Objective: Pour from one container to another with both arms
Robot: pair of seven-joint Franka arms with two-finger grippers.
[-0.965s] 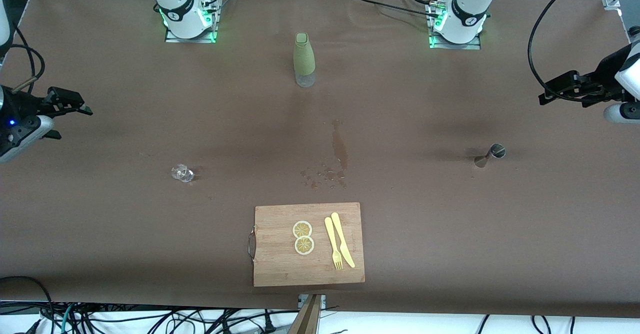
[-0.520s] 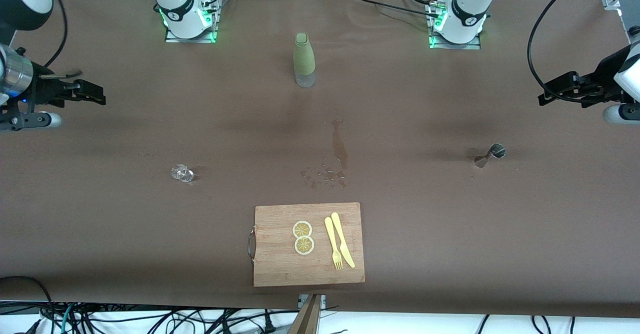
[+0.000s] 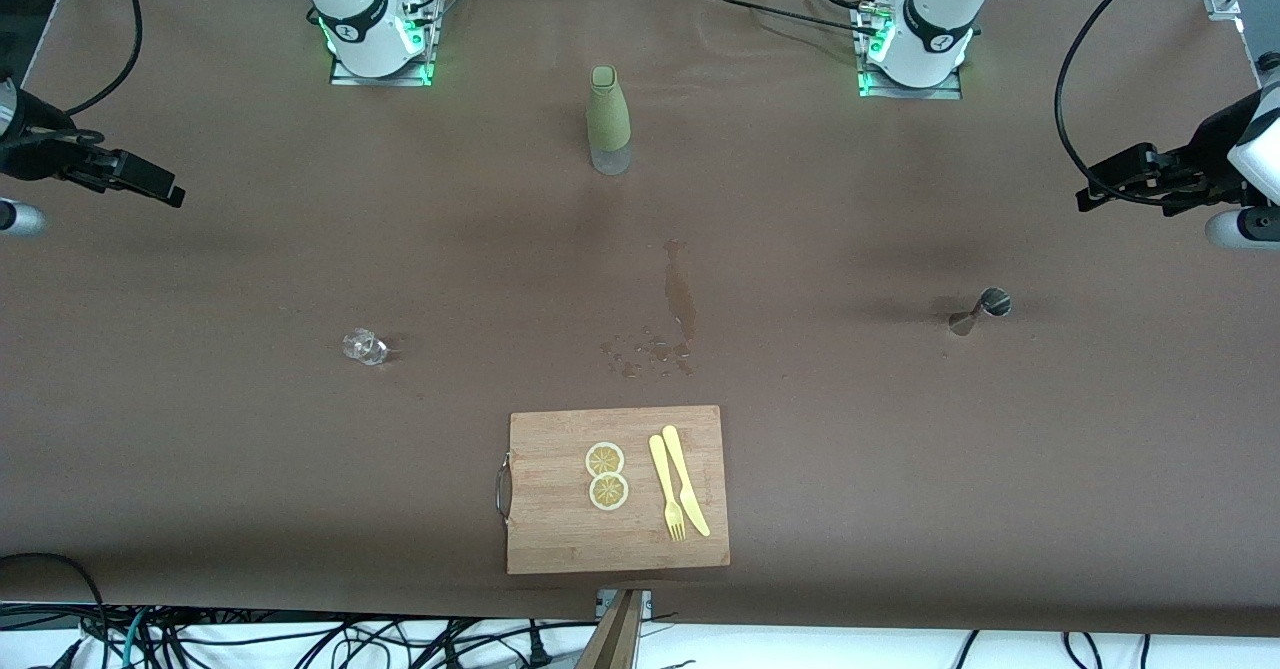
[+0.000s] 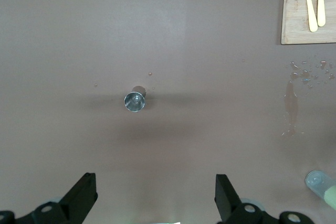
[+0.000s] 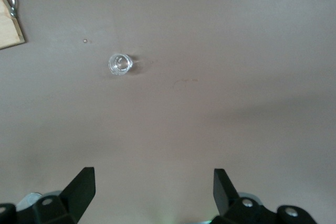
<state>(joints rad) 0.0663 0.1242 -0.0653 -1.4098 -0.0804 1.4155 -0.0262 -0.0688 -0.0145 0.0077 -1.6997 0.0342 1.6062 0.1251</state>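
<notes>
The metal jigger stood upright on the brown table, toward the left arm's end, with its open mouth facing up. In the left wrist view it lay ahead of the left gripper, close to the midline between the spread fingers, so a straight drop forward looked like the natural approach. The left gripper hung empty and wide open over the table's edge at that end.

The small clear glass stood toward the right arm's end, about as near the front camera as the jigger and well apart from it. It showed ahead of the right gripper, offset toward one finger. The right gripper, also wide open and empty, hung over its own end. Each arm was nearer its own vessel.

Between them, a wet streak marked the cloth, near a cutting board holding lemon slices, a fork and a knife. Farther from the camera stood a green bottle, upright.
</notes>
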